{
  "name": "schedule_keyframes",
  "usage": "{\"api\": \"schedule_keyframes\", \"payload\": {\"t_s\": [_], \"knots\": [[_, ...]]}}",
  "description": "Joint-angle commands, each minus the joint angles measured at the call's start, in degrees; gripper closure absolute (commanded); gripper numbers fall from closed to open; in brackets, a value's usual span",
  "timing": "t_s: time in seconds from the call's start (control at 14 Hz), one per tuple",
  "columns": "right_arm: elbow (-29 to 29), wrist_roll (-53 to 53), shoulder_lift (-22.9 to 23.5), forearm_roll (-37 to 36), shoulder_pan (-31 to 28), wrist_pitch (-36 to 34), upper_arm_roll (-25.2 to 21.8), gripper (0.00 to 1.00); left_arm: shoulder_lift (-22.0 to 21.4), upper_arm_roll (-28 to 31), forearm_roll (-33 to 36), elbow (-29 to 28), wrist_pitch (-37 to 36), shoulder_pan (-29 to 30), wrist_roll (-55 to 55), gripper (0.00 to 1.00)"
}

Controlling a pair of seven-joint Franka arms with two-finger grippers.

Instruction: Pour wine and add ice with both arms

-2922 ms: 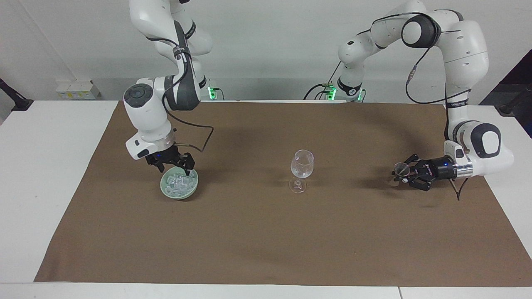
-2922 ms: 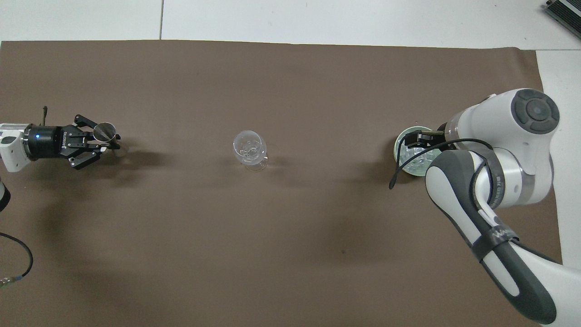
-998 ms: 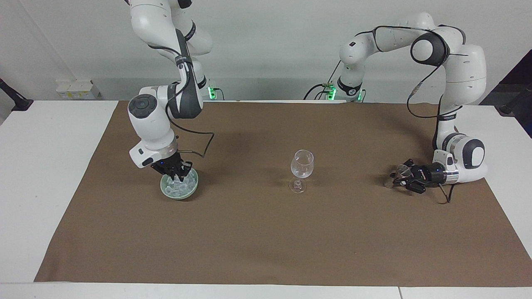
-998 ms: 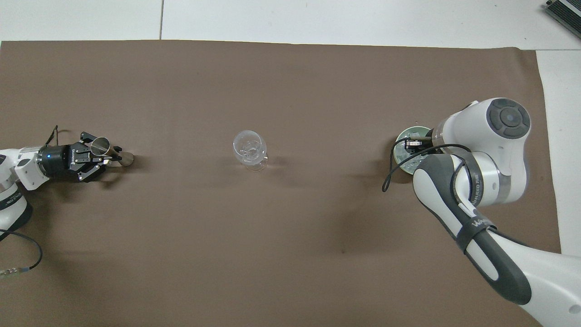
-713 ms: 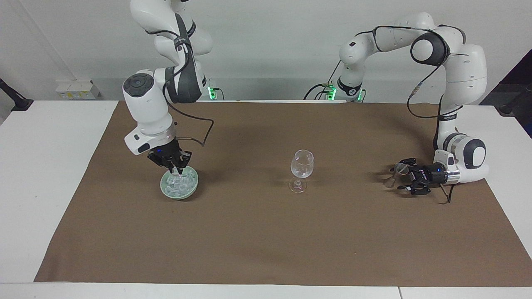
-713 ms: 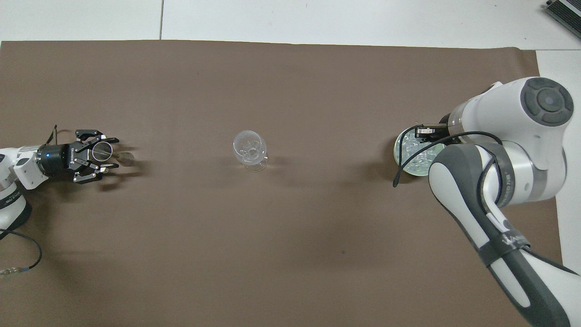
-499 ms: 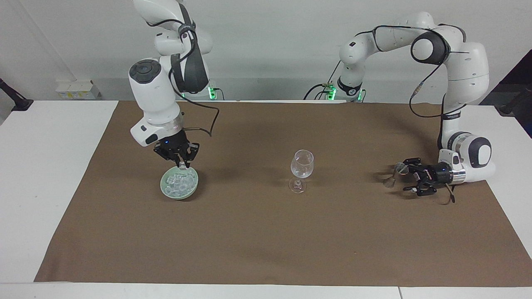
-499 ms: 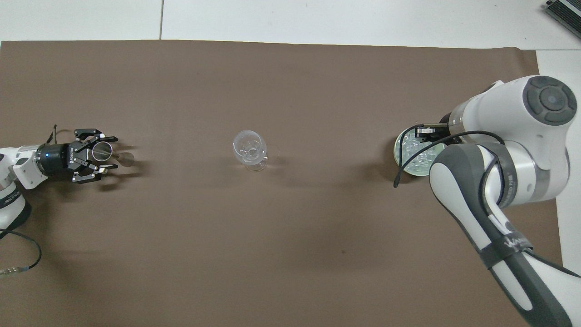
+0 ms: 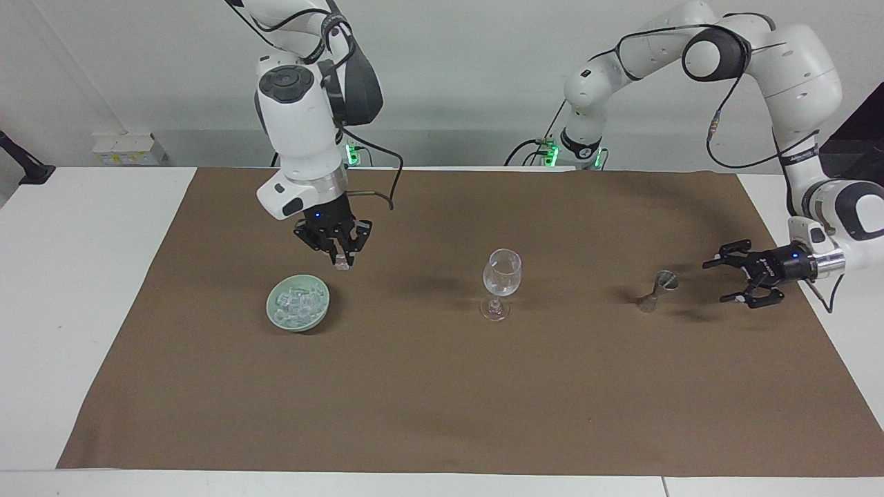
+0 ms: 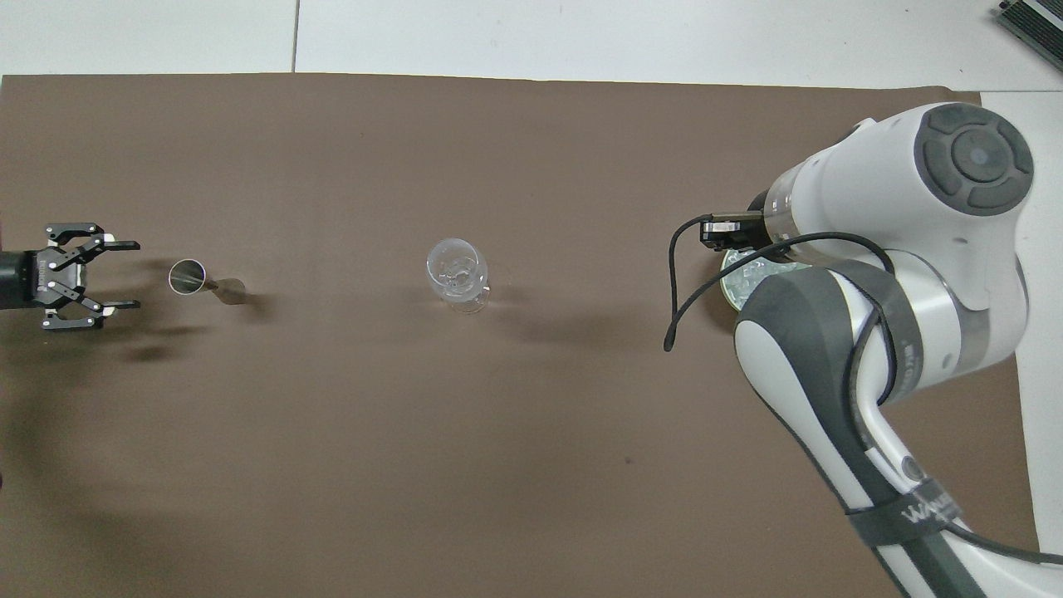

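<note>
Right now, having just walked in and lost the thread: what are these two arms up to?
The right gripper holds one ice cube in the air, lifted clear of the green bowl of ice. The left gripper, open, hangs beside the metal jigger standing on the mat. The wine glass stands between them.

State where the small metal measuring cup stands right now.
The measuring cup stands upright on the brown mat, toward the left arm's end, between the wine glass and the open left gripper.
</note>
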Motion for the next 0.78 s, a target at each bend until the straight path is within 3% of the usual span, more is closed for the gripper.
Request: {"api": "schedule_keyframes", "payload": {"t_s": [0.0, 0.36, 0.71], "knots": [[6.6, 5.4, 3.4, 0.4, 3.1, -4.3, 0.2, 1.0, -7.0, 0.4, 5.1, -1.2, 4.1, -3.9, -13.3, 0.15], [7.2, 10.1, 3.9, 6.3, 5.6, -2.7, 0.9, 1.0, -17.2, 0.3, 15.8, -1.8, 11.5, -12.8, -42.8, 0.14], [11.2, 17.4, 6.8, 9.0, 6.7, 0.0, 4.5, 1.0, -23.3, 0.4, 30.7, -2.3, 16.7, -22.0, -75.8, 0.11]]}}
